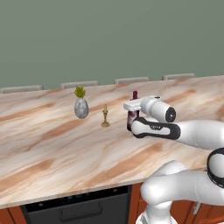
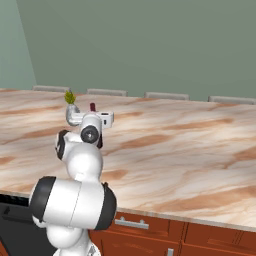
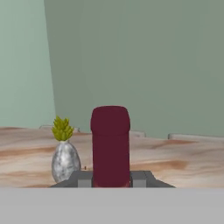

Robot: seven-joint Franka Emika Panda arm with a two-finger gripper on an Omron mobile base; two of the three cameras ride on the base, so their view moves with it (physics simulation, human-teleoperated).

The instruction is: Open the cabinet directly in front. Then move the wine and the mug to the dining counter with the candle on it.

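Beige brown-veined marble dining counter (image 1: 52, 144), gripper (image 1: 132, 114) pinching the dark glass wine (image 1: 134, 95) upright, slender brass candle (image 1: 105, 116) just beside, grey egg-shaped vase (image 1: 81, 108) further left

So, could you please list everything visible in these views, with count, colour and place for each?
dining counter: one, beige marble with brown veining, spanning the base views.
wine: one bottle, dark red neck capsule, upright between the gripper's fingers, above the counter right of the candle in the left base view.
candle: one, brass-gold, standing on the counter between the vase and the wine.
vase: one, grey egg-shaped with yellow-green plant, on the counter left of the candle.
chair backs: four, grey, along the counter's far edge.
base cabinets: reddish-brown drawer fronts with silver handles, under the counter's near edge.
dark appliance: one, black, below the counter.
wall: grey-green, behind.
gripper: one, dark fingers, shut on the wine.
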